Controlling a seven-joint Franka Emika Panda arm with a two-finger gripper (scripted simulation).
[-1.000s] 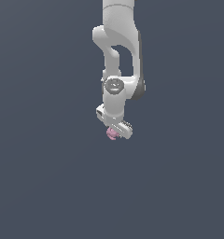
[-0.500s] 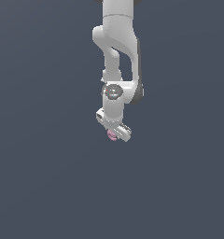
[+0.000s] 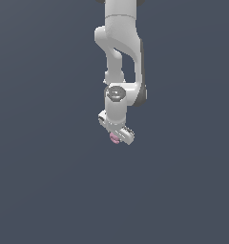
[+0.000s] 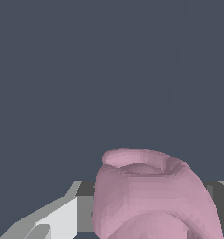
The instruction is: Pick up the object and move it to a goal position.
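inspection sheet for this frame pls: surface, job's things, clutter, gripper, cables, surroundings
Surface: plain dark grey-blue all round; no table edge seen.
Job's things: pink lumpy object at the gripper's tip; fills the wrist view close up.
Clutter: nothing seen.
Gripper: gripper at the pink object, grey finger beside it; a full clamp cannot be confirmed.
Cables: nothing seen.
Surroundings: white arm comes down from the top of the exterior view; no goal marker seen.

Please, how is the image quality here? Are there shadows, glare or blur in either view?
Exterior view: sharp, evenly lit render, with soft shading on the white arm and no cast shadow on the flat grey background; the pink object is very small at the gripper. Wrist view: no blur or glare; the object fills the frame's lower part, faceted, and is cropped.
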